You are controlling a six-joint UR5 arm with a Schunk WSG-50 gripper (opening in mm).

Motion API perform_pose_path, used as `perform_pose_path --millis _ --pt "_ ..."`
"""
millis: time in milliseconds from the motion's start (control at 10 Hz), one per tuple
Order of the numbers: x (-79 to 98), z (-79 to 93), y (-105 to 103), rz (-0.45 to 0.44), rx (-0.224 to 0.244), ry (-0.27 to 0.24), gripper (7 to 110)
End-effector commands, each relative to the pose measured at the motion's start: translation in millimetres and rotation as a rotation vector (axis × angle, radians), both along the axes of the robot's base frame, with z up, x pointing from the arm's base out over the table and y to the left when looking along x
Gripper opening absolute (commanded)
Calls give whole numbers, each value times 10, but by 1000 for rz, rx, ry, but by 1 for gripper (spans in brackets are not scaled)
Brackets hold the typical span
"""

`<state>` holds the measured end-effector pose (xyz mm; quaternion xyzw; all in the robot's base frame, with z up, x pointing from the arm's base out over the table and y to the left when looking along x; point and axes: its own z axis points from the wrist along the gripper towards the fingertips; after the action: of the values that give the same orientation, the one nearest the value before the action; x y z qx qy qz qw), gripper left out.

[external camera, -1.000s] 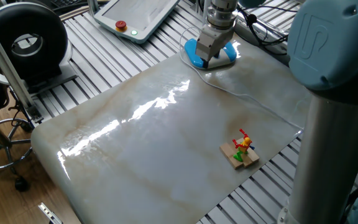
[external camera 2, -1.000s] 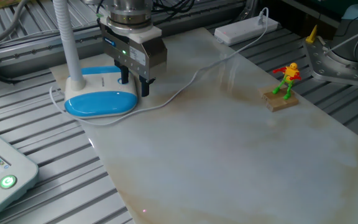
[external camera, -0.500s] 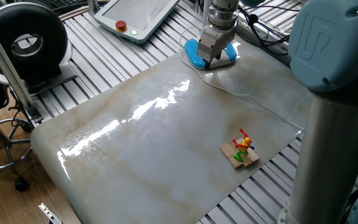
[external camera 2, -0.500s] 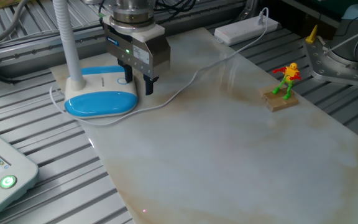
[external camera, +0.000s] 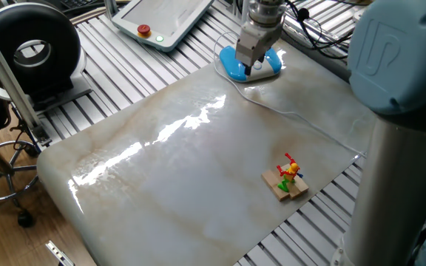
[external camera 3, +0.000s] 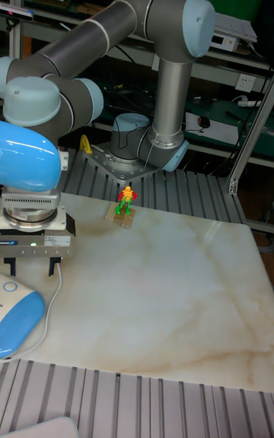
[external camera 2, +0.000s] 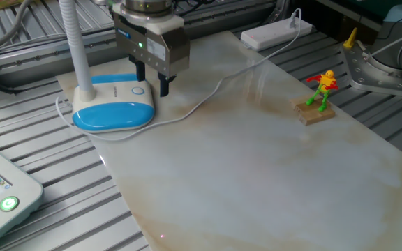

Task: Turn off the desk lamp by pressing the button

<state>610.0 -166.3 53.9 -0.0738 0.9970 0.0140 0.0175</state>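
The desk lamp [external camera 2: 112, 113] has a glossy blue-and-white oval base at the table's far corner, a white neck [external camera 2: 72, 49] and a thin white cord [external camera 2: 199, 103]. Its head shows at the tall view's left edge. The button [external camera 2: 139, 90] is a tiny ringed circle on the base's white top. My gripper [external camera 2: 152, 82] hangs just above the base's right end, open, with a gap between the two dark fingers and nothing in it. From the other side the gripper [external camera: 248, 71] overlaps the lamp [external camera: 235, 68]. In the tall view the gripper [external camera 3: 30, 266] hovers above the base [external camera 3: 17, 325].
A toy figure on a wooden block [external camera 2: 317, 99] stands near the table's right edge, also seen as the figure [external camera: 288, 178]. A white teach pendant [external camera: 165, 18] lies beyond the lamp. A white power strip [external camera 2: 276, 33] sits at the back. The robot's own column [external camera: 401, 148] stands by the table.
My gripper has risen a little from the lamp base over the last second. The button, hidden behind a finger before, now shows beside the fingers.
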Motion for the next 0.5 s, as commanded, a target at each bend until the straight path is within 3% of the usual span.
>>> perform_pose_path --millis 0,200,400 --pt "-8 246 306 -176 67 4 66" --pt "-14 341 575 -276 115 12 66" --pt "-10 347 734 -344 116 9 66"
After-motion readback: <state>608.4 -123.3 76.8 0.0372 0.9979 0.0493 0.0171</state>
